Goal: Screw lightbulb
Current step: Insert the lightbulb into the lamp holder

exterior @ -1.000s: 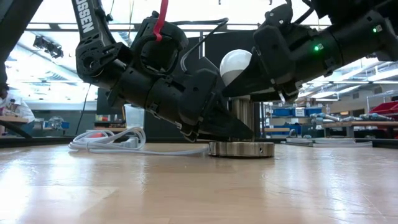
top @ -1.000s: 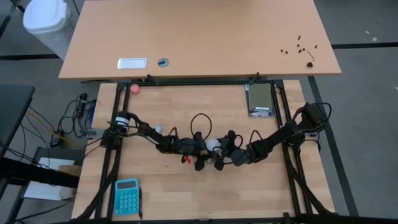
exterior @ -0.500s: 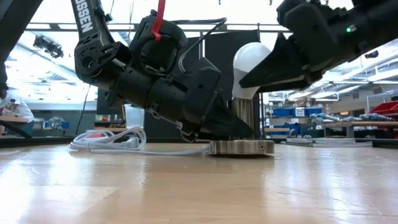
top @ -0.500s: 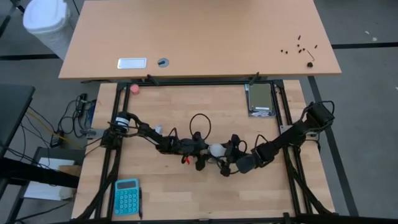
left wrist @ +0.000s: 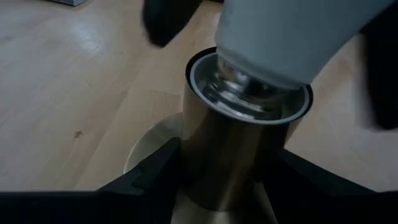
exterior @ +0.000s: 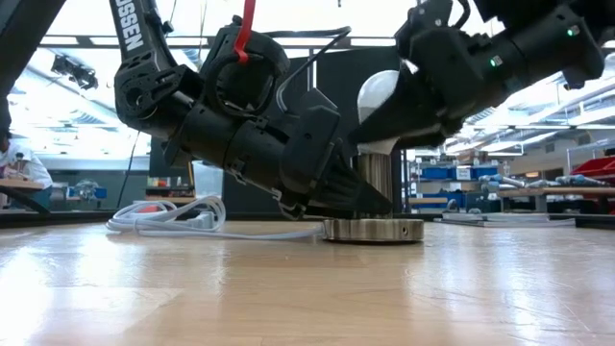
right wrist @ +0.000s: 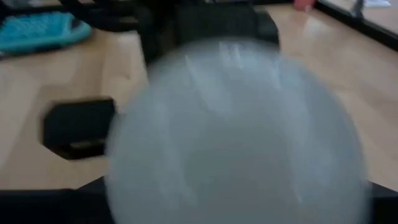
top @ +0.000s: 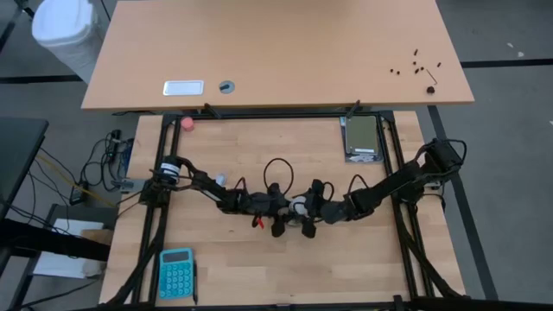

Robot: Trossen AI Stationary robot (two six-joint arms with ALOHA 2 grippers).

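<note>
Lightbulb first: your small white frosted bulb (exterior: 382,93) sits upper centre of the low view, its silvery-grey screw base entering the mouth of the upright brushed-metal socket cylinder (left wrist: 233,158), whose round base disc (exterior: 373,230) rests on the light wooden table (exterior: 288,288). In the left wrist view you see the bulb's threads just inside the socket's dark rim, the bulb leaning slightly.

Your right tool (exterior: 399,106) comes in from the upper right of the low view and is closed around the bulb's globe; in the right wrist view the globe (right wrist: 233,134) fills the frame. Your left tool (left wrist: 217,180) grips the socket cylinder low down, one dark finger on each side.

In the high view both arms meet at the table's centre. A coiled white cord (exterior: 168,216) lies at left behind the left arm, and a turquoise calculator (top: 175,272) sits at lower left.
</note>
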